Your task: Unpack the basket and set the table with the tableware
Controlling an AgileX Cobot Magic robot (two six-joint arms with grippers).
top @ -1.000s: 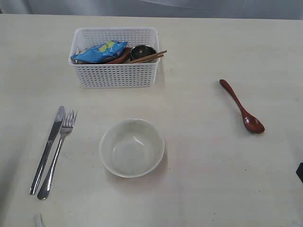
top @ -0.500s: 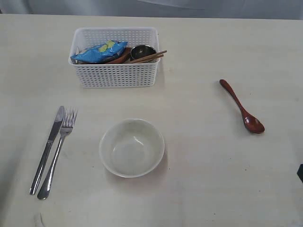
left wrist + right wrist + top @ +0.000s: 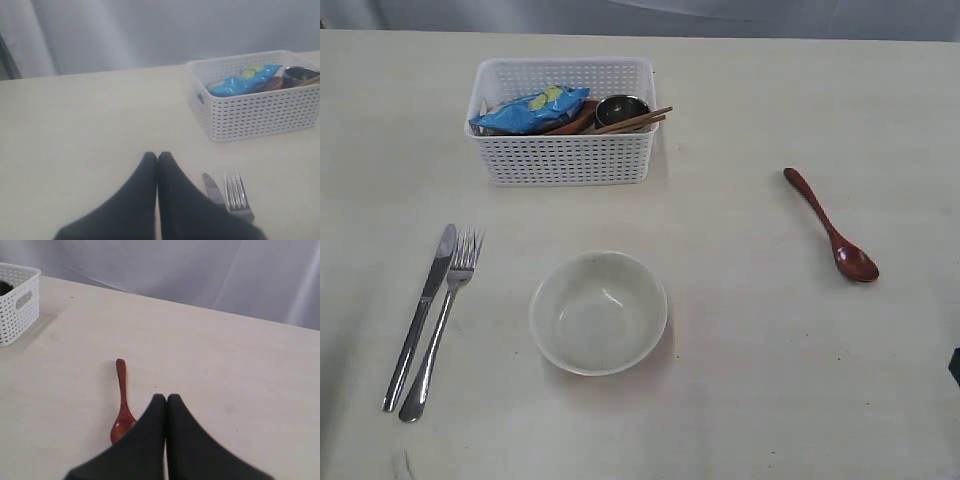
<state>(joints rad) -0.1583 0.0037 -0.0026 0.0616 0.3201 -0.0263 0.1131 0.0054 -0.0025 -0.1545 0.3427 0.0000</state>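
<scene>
Looking through my two wrist cameras first, I see the left hand with its black fingers pressed together and nothing between them. It is poised over the broad pale beige bench, just beside the tips of the steel knife and the steel fork. My right hand is closed the same way, empty, above the bowl end of the dark red wooden spoon.

On the near left of the bench the knife and fork lie close side by side, with the knife on the outside. Just right of them the pale off-white round bowl stands upright and empty. The spoon lies well apart on the right, its handle pointing away from me.

Farthest back sits the white perforated plastic basket. It holds a blue chip bag, a steel cup and wooden chopsticks poking over the right rim. A reddish-brown plate is partly hidden beneath the bag.
</scene>
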